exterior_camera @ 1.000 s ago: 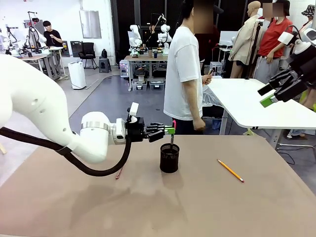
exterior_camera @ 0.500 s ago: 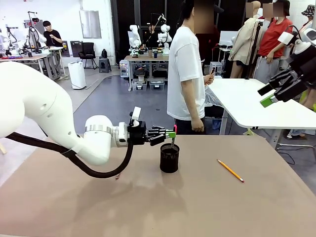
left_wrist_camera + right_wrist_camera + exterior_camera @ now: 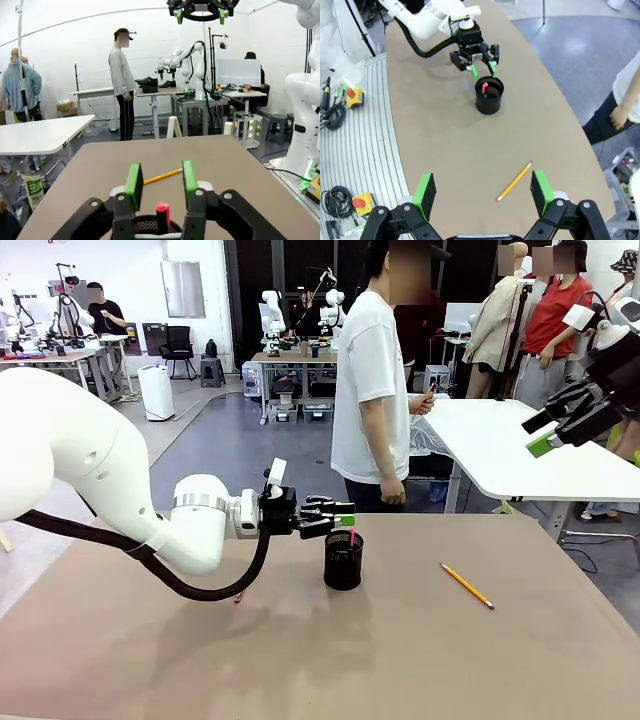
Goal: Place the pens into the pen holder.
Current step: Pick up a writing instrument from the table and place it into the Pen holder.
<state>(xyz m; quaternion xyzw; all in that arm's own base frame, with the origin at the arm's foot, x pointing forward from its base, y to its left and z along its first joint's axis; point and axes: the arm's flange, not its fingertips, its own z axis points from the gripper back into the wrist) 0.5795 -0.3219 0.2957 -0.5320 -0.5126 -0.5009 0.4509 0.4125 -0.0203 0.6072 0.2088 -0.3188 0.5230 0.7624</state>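
Observation:
The black mesh pen holder point(image 3: 343, 562) stands mid-table, and the dark pen's pink-red end point(image 3: 352, 536) pokes out of it. My left gripper point(image 3: 345, 512) hovers just above the rim, open, its green pads point(image 3: 134, 184) on either side of the pink end point(image 3: 162, 210) without touching it. The yellow-orange pencil point(image 3: 467, 586) lies flat on the table to the right of the holder. A sliver of the reddish-brown pen point(image 3: 238, 594) shows under the left arm's cable. My right gripper point(image 3: 545, 436) hangs high at the right, open and holding nothing, with the pencil point(image 3: 515, 181) below it.
A person in a white shirt point(image 3: 370, 390) stands at the table's far edge, just behind the holder, one hand at their side and the other raised in front. A white table point(image 3: 520, 455) stands at the back right. The brown tabletop point(image 3: 400, 660) has free room in front of and around the holder.
My left gripper has let go of the dark pen, which has dropped down into the holder; the fingers now stand apart. The right arm has not moved.

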